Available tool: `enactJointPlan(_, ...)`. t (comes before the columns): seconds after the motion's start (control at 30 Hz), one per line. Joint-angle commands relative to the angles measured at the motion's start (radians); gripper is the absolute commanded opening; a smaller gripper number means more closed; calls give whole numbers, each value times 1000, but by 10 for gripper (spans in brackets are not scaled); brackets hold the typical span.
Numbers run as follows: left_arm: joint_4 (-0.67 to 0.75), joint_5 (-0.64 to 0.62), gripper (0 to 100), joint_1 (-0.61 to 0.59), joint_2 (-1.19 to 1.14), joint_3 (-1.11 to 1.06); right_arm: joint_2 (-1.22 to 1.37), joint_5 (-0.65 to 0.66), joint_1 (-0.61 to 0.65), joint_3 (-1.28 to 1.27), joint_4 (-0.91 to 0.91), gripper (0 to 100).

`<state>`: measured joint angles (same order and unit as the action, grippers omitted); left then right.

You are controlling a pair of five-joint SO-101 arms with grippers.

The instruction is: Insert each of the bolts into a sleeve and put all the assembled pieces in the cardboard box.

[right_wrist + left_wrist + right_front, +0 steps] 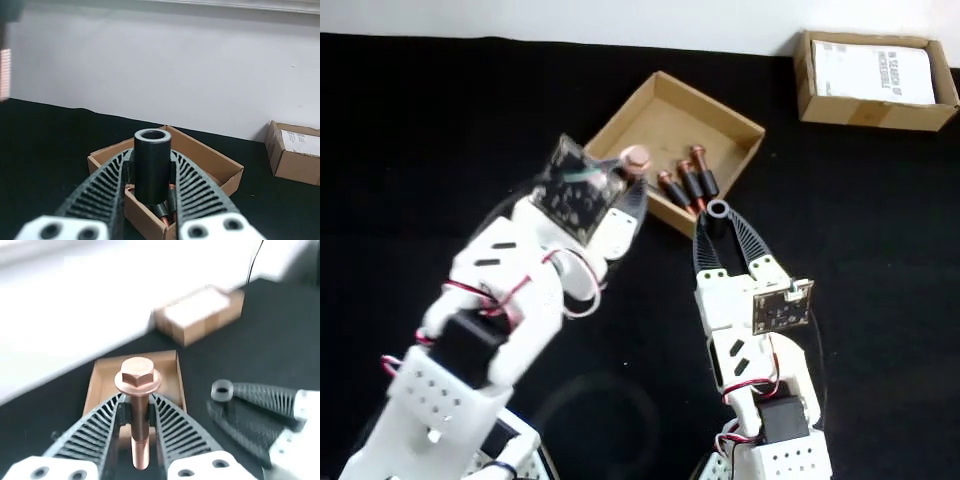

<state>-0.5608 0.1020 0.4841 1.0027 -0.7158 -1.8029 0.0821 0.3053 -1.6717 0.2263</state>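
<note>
My left gripper (137,412) is shut on a copper bolt (137,390), held upright with its hex head up; in the high view the bolt (635,160) hangs over the near-left rim of the cardboard box (620,120). My right gripper (152,175) is shut on a black sleeve (152,165), upright with its bore facing up; in the high view the sleeve (718,212) sits just in front of the box. Three assembled bolt-and-sleeve pieces (685,182) lie inside the box. The sleeve (222,390) and right gripper appear beside the bolt in the left wrist view.
A second, smaller cardboard box (875,80) with a white paper in it stands at the far right of the black table (440,150). A white wall (200,60) rises behind the table.
</note>
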Motion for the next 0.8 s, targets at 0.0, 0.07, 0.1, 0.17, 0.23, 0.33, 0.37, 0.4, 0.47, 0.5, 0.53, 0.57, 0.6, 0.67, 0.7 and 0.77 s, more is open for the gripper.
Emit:
enactJointPlan(0.0, 311, 5, 9, 73, 15, -113, -1, -8, 10, -131, -15, 6)
enactJointPlan(0.07, 361, 5, 9, 111, -16, -137, -1, -9, 10, -131, 10, 6)
enactJointPlan(0.1, 373, 3, 9, 127, -36, -139, -1, -11, 10, -131, 21, 6)
enactJointPlan(0.17, 390, -9, 9, 142, -88, -134, -1, -11, 10, -131, 31, 6)
enactJointPlan(0.23, 436, -103, 9, 134, -153, -108, -1, -11, 10, -131, 31, 6)
enactJointPlan(0.33, 433, -276, 9, 108, -257, 2, -1, -11, 10, -131, 33, 6)
enactJointPlan(0.37, 411, -330, 9, 105, -285, 47, -1, -11, 10, -131, 33, 6)
enactJointPlan(0.4, 385, -374, 9, 105, -311, 88, -1, -11, 10, -131, 33, 6)
enactJointPlan(0.47, 328, -443, 9, 107, -352, 157, -1, -11, 10, -131, 33, 6)
enactJointPlan(0.5, 307, -470, 9, 108, -369, 180, -1, -11, 10, -131, 33, 6)
enactJointPlan(0.53, 295, -488, 9, 111, -380, 189, -2, -11, 10, -131, 33, 6)
enactJointPlan(0.57, 290, -499, 9, 113, -386, 193, -2, -11, 10, -131, 33, 6)
enactJointPlan(0.6, 288, -500, 9, 113, -387, 191, -2, -11, 10, -131, 33, 6)
enactJointPlan(0.67, 285, -500, 9, 111, -387, 185, -2, -11, 10, -131, 33, 6)
enactJointPlan(0.7, 285, -500, 9, 110, -387, 179, -2, -11, 10, -131, 33, 6)
enactJointPlan(0.77, 284, -500, 9, 108, -387, 173, -2, -11, 10, -131, 33, 6)
